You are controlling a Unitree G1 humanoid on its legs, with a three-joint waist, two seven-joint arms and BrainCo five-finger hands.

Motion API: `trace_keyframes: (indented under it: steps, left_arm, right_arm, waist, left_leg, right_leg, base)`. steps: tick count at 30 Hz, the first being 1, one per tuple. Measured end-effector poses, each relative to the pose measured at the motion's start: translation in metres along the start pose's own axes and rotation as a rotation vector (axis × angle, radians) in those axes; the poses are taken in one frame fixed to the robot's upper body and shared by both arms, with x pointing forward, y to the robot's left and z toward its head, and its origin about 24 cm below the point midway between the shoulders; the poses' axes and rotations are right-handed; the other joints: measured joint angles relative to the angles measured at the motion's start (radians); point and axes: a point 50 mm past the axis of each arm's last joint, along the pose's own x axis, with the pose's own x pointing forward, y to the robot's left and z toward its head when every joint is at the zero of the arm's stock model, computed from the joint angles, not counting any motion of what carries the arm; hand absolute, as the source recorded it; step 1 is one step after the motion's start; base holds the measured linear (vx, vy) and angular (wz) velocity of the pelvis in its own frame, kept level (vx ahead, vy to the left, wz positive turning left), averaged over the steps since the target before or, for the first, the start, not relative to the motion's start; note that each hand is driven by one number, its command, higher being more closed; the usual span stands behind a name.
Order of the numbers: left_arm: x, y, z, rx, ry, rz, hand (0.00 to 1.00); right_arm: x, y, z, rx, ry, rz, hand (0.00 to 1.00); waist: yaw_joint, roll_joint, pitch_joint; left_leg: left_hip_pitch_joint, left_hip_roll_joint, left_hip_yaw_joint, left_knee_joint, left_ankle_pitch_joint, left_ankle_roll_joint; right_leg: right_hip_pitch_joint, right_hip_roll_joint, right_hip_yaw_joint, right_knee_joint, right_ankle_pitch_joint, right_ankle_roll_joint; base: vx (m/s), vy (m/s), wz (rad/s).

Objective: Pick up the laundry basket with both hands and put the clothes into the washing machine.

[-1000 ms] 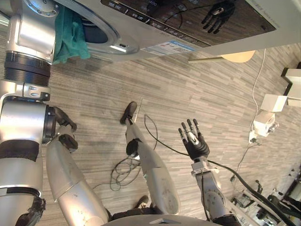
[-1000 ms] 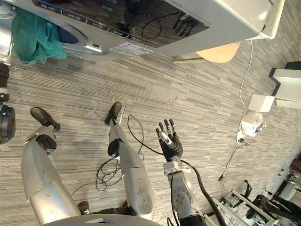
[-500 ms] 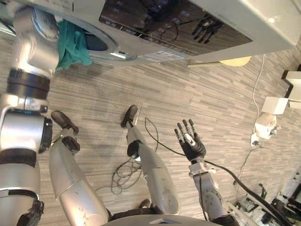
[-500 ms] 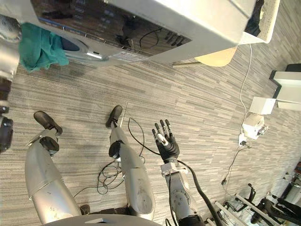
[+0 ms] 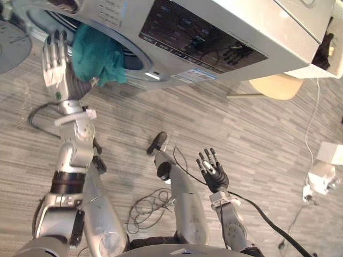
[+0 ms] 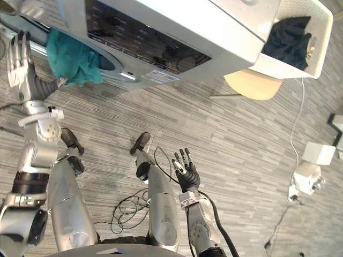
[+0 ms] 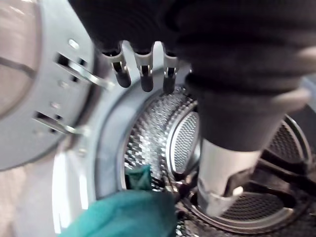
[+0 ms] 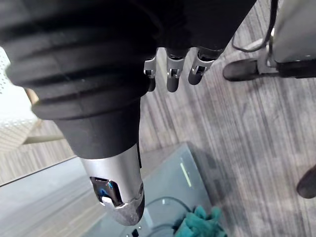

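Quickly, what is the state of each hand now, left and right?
Left hand: open, fingers straight, holding nothing, beside the teal cloth.
Right hand: open, fingers spread, holding nothing.

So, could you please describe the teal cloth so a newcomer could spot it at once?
Start at the washing machine. At its round door opening, beside the left hand, hangs the teal cloth, over the rim. It is teal; the clothes in the white basket are dark.

I'm looking down on a grey floor [image 5: 257,139] of narrow striped planks, evenly lit. A round tan stool [image 6: 252,85] stands on it. Farther right, a white box [image 6: 317,153] and a small white device [image 6: 301,178] sit close together.
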Motion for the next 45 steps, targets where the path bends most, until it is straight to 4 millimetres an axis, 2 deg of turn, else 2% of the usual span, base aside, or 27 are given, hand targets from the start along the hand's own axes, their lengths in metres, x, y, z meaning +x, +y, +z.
trace_keyframes:
  steps: [2, 6, 12, 16, 18, 19, 21, 22, 24, 27, 28, 32, 35, 37, 43, 45]
  left_arm:
    - [-0.02, -0.002, -0.02, 0.018, 0.096, -0.023, 0.0]
    - [-0.047, -0.012, -0.039, 0.031, 0.215, -0.09, 0.0]
    - [-0.054, -0.035, -0.056, 0.059, 0.302, -0.203, 0.0]
    - [-0.026, -0.054, -0.045, 0.005, 0.319, -0.236, 0.0]
    - [0.001, -0.059, -0.027, -0.036, 0.266, -0.228, 0.0]
    - [0.009, -0.058, -0.021, -0.049, 0.245, -0.22, 0.0]
    - [0.041, -0.054, 0.001, -0.088, 0.18, -0.184, 0.0]
    - [0.048, -0.053, 0.006, -0.098, 0.168, -0.176, 0.0]
    - [0.072, -0.042, 0.027, -0.149, 0.099, -0.131, 0.0]
    - [0.092, -0.031, 0.049, -0.2, 0.022, -0.097, 0.0]
    - [0.094, -0.031, 0.049, -0.21, 0.017, -0.105, 0.0]
    - [0.093, -0.041, 0.04, -0.25, 0.088, -0.172, 0.0]
    - [0.102, -0.041, 0.034, -0.348, 0.179, -0.194, 0.0]
    - [0.113, -0.033, 0.03, -0.444, 0.241, -0.167, 0.0]
    - [0.123, -0.021, 0.023, -0.566, 0.309, -0.111, 0.0]
    - [0.129, -0.014, 0.02, -0.616, 0.327, -0.077, 0.0]
  right_arm:
    - [-0.001, -0.003, -0.006, -0.006, 0.019, -0.025, 0.0]
    - [-0.001, -0.004, -0.013, 0.003, 0.041, -0.054, 0.0]
    - [0.001, 0.003, -0.016, 0.009, 0.058, -0.021, 0.0]
    - [0.005, 0.013, -0.014, 0.018, 0.044, 0.022, 0.0]
    - [0.006, 0.019, -0.013, 0.031, 0.041, 0.047, 0.0]
    - [0.006, 0.02, -0.013, 0.04, 0.038, 0.05, 0.0]
    - [0.007, 0.026, -0.008, 0.048, 0.014, 0.074, 0.0]
    - [0.007, 0.027, -0.007, 0.05, 0.007, 0.078, 0.0]
    - [0.008, 0.032, -0.001, 0.061, -0.029, 0.099, 0.0]
    - [0.011, 0.042, 0.008, 0.08, -0.07, 0.141, 0.0]
    - [0.014, 0.044, 0.01, 0.082, -0.077, 0.149, 0.0]
    - [0.015, 0.047, 0.014, 0.083, -0.099, 0.162, 0.0]
    - [0.018, 0.055, 0.021, 0.087, -0.128, 0.187, 0.0]
    - [0.019, 0.06, 0.025, 0.099, -0.143, 0.201, 0.0]
    - [0.024, 0.067, 0.034, 0.107, -0.161, 0.225, 0.0]
    - [0.024, 0.069, 0.042, 0.107, -0.194, 0.232, 0.0]
  waist:
    - [0.004, 0.01, 0.007]
    - [0.019, 0.017, 0.012]
    - [0.013, 0.021, 0.014]
    - [-0.001, 0.02, 0.014]
    - [-0.019, 0.019, 0.013]
    - [-0.023, 0.019, 0.013]
    - [-0.045, 0.019, 0.013]
    - [-0.052, 0.018, 0.013]
    - [-0.068, 0.017, 0.012]
    - [-0.078, 0.016, 0.011]
    - [-0.09, 0.016, 0.011]
    - [-0.097, 0.016, 0.011]
    - [-0.104, 0.016, 0.011]
    - [-0.112, 0.016, 0.011]
    - [-0.109, 0.015, 0.011]
    - [-0.113, 0.015, 0.01]
  left_leg:
    - [0.003, -0.006, -0.011, -0.009, 0.008, -0.001]
    - [-0.008, -0.006, -0.02, -0.015, 0.013, -0.001]
    - [-0.055, -0.013, -0.046, -0.044, 0.041, 0.0]
    - [-0.102, -0.016, -0.053, -0.066, 0.063, 0.003]
    - [-0.122, -0.02, -0.059, -0.073, 0.071, 0.004]
    - [-0.127, -0.019, -0.06, -0.072, 0.073, 0.005]
    - [-0.139, -0.018, -0.061, -0.072, 0.075, 0.006]
    - [-0.139, -0.018, -0.06, -0.072, 0.075, 0.006]
    - [-0.149, -0.01, -0.055, -0.073, 0.074, 0.006]
    - [-0.188, -0.002, -0.044, -0.076, 0.077, 0.005]
    - [-0.202, -0.001, -0.044, -0.075, 0.079, 0.005]
    - [-0.21, 0.009, -0.031, -0.072, 0.078, 0.005]
    - [-0.228, 0.022, -0.016, -0.069, 0.077, 0.004]
    - [-0.249, 0.042, -0.015, -0.052, 0.071, -0.001]
    - [-0.262, 0.067, -0.002, -0.04, 0.066, -0.006]
    - [-0.271, 0.069, 0.005, -0.041, 0.066, -0.006]
  right_leg:
    - [0.004, -0.007, -0.012, 0.018, -0.015, -0.001]
    - [-0.004, -0.009, -0.021, 0.026, -0.033, -0.008]
    - [-0.029, -0.005, -0.055, 0.011, -0.029, -0.008]
    - [-0.064, -0.002, -0.076, 0.005, -0.014, -0.007]
    - [-0.081, -0.003, -0.082, 0.005, -0.011, -0.008]
    - [-0.086, -0.003, -0.082, 0.005, -0.009, -0.008]
    - [-0.094, -0.001, -0.085, 0.001, -0.005, -0.01]
    - [-0.094, 0.0, -0.084, -0.001, -0.004, -0.009]
    - [-0.104, 0.01, -0.08, -0.017, 0.004, -0.008]
    - [-0.146, 0.021, -0.074, -0.034, 0.019, -0.009]
    - [-0.159, 0.022, -0.074, -0.035, 0.02, -0.009]
    - [-0.179, 0.029, -0.063, -0.036, 0.026, -0.008]
    - [-0.207, 0.04, -0.049, -0.044, 0.033, -0.005]
    - [-0.219, 0.061, -0.045, -0.064, 0.047, -0.006]
    - [-0.232, 0.089, -0.026, -0.102, 0.066, 0.008]
    - [-0.237, 0.097, -0.021, -0.13, 0.077, 0.011]
  base:
    - [0.03, -0.04, 0.18]
    - [0.01, -0.021, 0.07]
    - [0.03, -0.043, 0.11]
    - [0.05, -0.031, 0.08]
    - [0.05, -0.02, 0.06]
    - [0.03, -0.01, -0.01]
    - [0.04, -0.01, -0.02]
    - [0.05, -0.016, -0.04]
    - [0.03, -0.025, -0.13]
    - [0.02, -0.038, -0.18]
    - [0.04, -0.032, -0.1]
    - [0.06, -0.027, -0.12]
    - [0.06, -0.038, -0.22]
    - [0.06, -0.037, -0.26]
    - [0.05, -0.021, -0.18]
    - [0.05, -0.005, -0.12]
